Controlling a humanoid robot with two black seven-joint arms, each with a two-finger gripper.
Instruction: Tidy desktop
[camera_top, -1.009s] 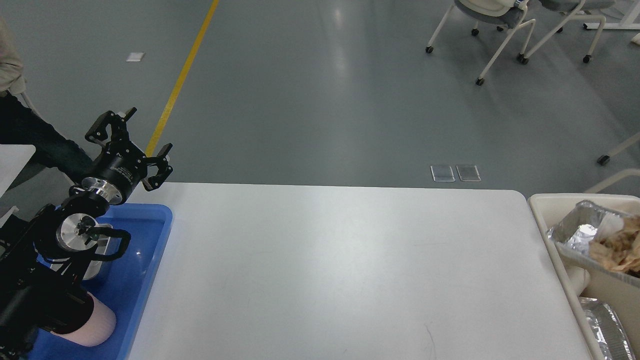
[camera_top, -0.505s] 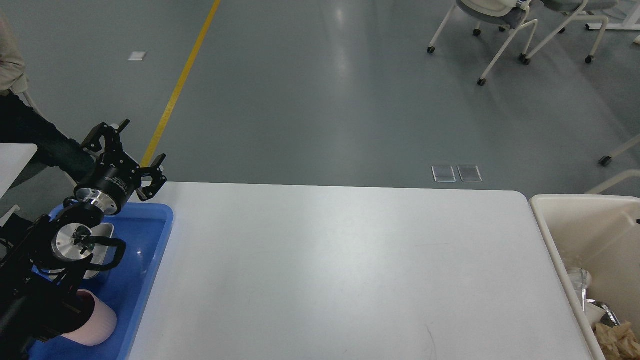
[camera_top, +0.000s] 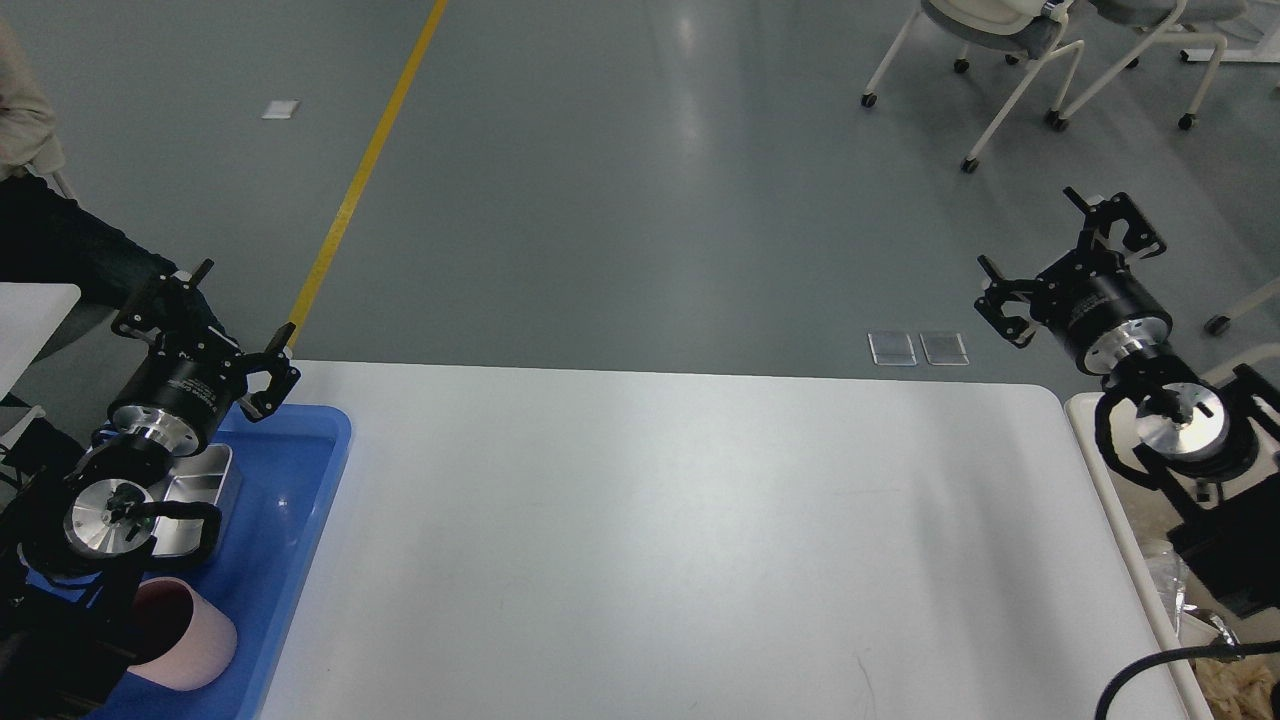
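Observation:
The desktop (camera_top: 680, 520) is a wide white-grey tabletop with rounded corners and nothing lying on its surface. My left gripper (camera_top: 205, 315) is open and empty, held above the far end of the blue tray (camera_top: 290, 520) at the table's left edge. My right gripper (camera_top: 1070, 245) is open and empty, raised above the floor past the table's far right corner, over the beige bin (camera_top: 1110, 480).
In the blue tray lie a pink cup (camera_top: 185, 650) on its side and a small metal tin (camera_top: 200, 490). The beige bin holds foil and crumpled paper (camera_top: 1235, 680). Chairs (camera_top: 1010, 60) stand on the floor far right. A person sits at far left.
My left gripper has moved left and down, staying open. My right arm has come into view at the right above the bin. The foil container seen earlier in the bin has dropped lower.

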